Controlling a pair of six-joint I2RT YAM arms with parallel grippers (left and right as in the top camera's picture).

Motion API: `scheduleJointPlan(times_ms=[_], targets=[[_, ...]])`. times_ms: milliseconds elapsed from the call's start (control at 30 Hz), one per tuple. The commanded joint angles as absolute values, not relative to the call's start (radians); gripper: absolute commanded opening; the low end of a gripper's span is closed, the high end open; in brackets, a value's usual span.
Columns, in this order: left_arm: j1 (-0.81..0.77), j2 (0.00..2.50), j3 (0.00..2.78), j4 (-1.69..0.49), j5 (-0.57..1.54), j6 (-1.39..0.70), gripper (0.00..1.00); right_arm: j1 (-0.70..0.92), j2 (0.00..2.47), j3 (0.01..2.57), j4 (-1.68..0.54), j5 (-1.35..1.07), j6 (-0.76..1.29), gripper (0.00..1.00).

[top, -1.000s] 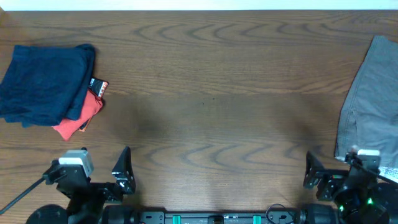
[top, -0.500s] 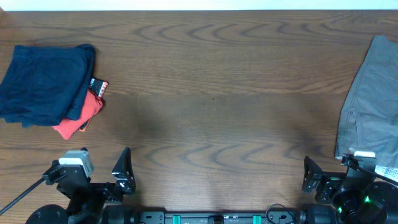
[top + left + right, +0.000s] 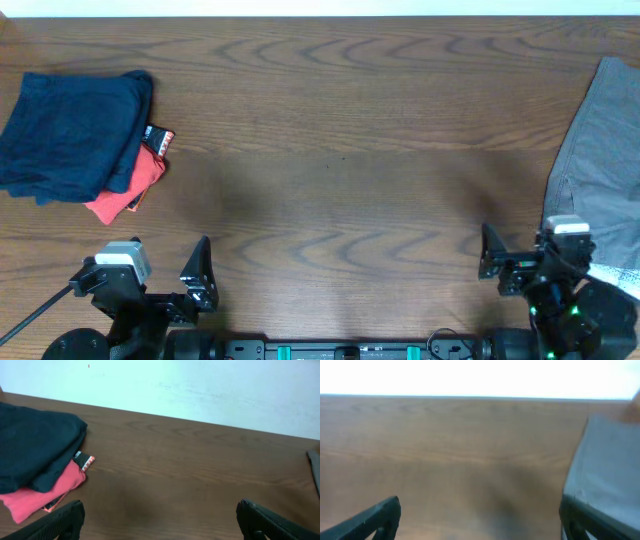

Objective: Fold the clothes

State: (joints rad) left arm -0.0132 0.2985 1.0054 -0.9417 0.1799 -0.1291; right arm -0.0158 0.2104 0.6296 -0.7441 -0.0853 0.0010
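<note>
A folded dark navy garment [image 3: 70,135] lies at the table's far left on top of a folded red garment [image 3: 130,190]; both show in the left wrist view, the navy one [image 3: 35,450] and the red one [image 3: 40,492]. A grey garment [image 3: 600,170] lies unfolded at the right edge and shows in the right wrist view [image 3: 610,460]. My left gripper [image 3: 160,265] is open and empty near the front edge, below the pile; its jaws [image 3: 160,522] are wide apart. My right gripper [image 3: 528,250] is open and empty, its jaws [image 3: 480,515] beside the grey garment's left edge.
A black and red cloth [image 3: 158,138] sticks out from under the red garment. Brown wood table [image 3: 340,150] spans the view between the two piles. A pale wall runs along the far edge [image 3: 200,385].
My right gripper has moved slightly left and away from the front edge, along the grey garment's edge. The left arm and the garments have not moved.
</note>
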Motion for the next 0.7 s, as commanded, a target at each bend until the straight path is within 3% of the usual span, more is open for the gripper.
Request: scheduleJointPlan(times_ms=[0,167,533,667], targets=[[-0.011,0.298,1.002,-0.941,0.182,-0.116,0.98,0.010,0.124,0.511,-0.635,-0.087,-0.032,0.99],[-0.011,0.298,1.002,-0.941,0.182,-0.116,0.98,0.014,0.003,0.326,-0.420,-0.095,-0.032,0.99],[-0.011,0.298,1.002,-0.941,0.182,-0.116,0.98,0.014,0.005,0.028,0.045,-0.094,-0.081,0.99],[-0.011,0.298,1.003,-0.941,0.182,-0.116,0.98,0.014,0.005,0.006,-0.015,-0.094,-0.088,0.99]])
